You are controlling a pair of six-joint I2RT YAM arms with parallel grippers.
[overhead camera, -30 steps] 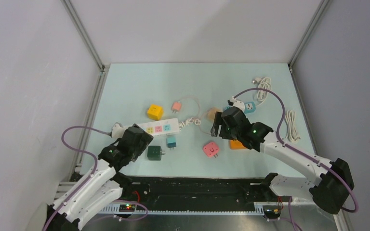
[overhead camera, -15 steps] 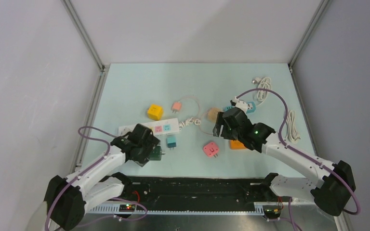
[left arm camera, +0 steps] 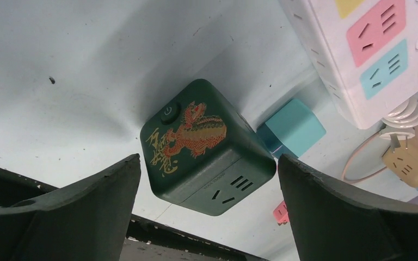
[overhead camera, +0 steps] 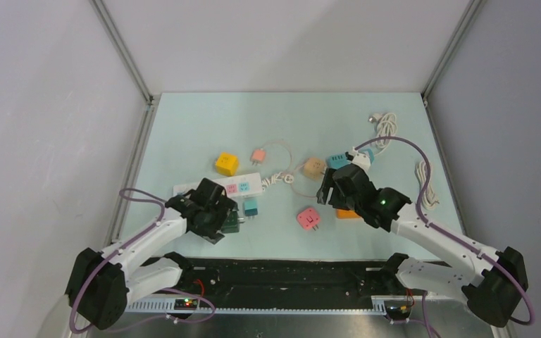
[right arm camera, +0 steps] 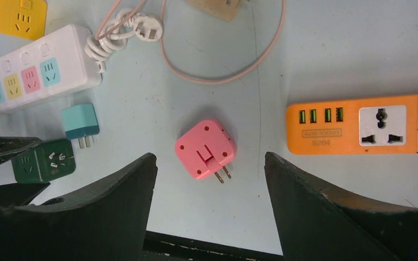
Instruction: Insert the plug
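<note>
You are in a robot lab. Plain gray walls (overhead camera: 49,105) and metal bars (overhead camera: 123,51) box in your pale blue desk (overhead camera: 204,120). A left arm (overhead camera: 144,243) and a right arm (overhead camera: 440,238) are bolted to its near edge.

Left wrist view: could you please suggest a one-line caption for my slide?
Open left gripper brackets a dark green dragon-printed cube adapter, teal plug and white power strip beyond.

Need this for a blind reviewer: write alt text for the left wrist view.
A dark green cube adapter with a gold and red dragon print sits on the blue table, framed between the open fingers of the left hand. Behind it lie a teal plug and a white power strip with pink and blue sockets.
</note>
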